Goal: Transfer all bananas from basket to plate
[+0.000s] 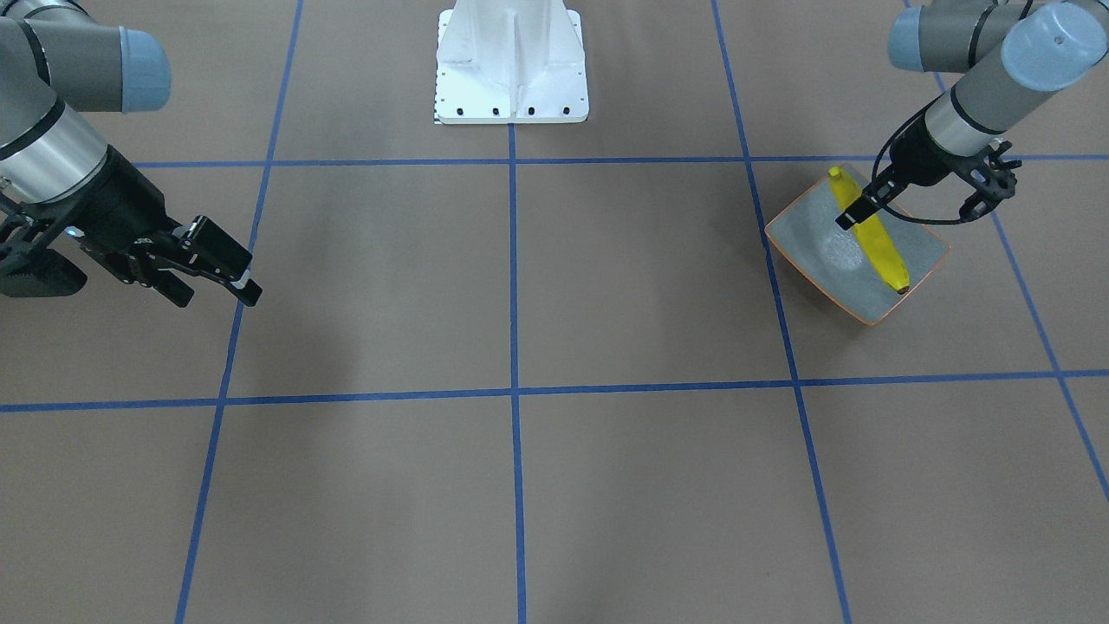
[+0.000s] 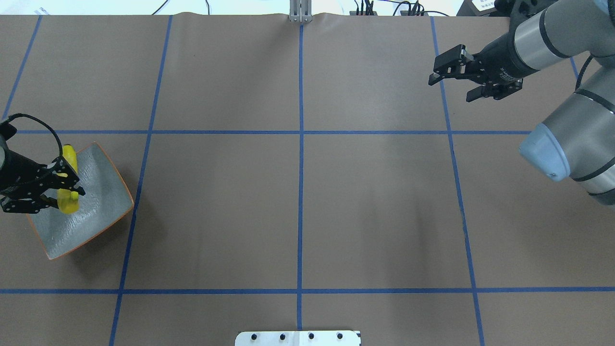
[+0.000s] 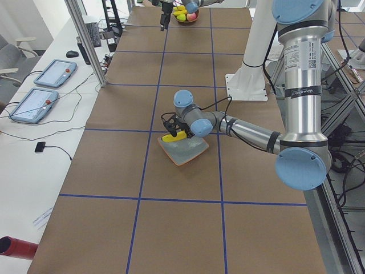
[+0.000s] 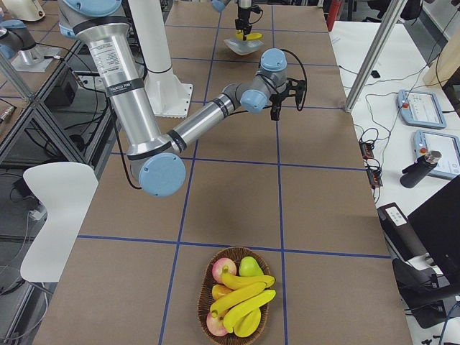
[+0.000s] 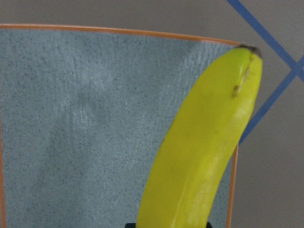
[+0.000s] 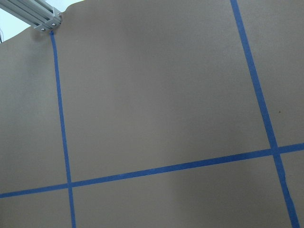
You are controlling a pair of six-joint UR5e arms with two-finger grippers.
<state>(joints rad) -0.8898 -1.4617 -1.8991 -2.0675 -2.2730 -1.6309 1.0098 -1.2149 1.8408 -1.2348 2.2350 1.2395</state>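
**One banana above the plate, three in the basket**

I count four bananas. One banana (image 1: 875, 247) is held above the plate (image 1: 823, 251). I think three more bananas (image 4: 244, 296) sit in the basket (image 4: 205, 309), though they lie in a pile and are hard to count. The basket also holds two red apples (image 4: 224, 270) and one green fruit (image 4: 249, 267). There is one plate and one basket.

My left hand (image 1: 914, 212) hangs right over the plate, with its fingers about half open. It grips the banana. The banana sits between its fingers. The stem points to my side of the table. The dark tip reaches the plate's rim on the far side.

My right hand (image 1: 218, 299) is spread wide and holds nothing. It hangs over the bare table (image 1: 606, 286), nearer the far edge and well apart from the basket.

The plate sits near the table's left end. The basket sits at the right end, close to that edge.

The table is covered in brown paper. Blue lines (image 1: 513, 260) cut it into big squares. My white base (image 1: 511, 61) stands at the middle of my edge. Past the far edge is a white desk (image 3: 34, 114) with two tablets (image 3: 54, 73) and some wires. A white chair (image 4: 54, 208) stands on my side.
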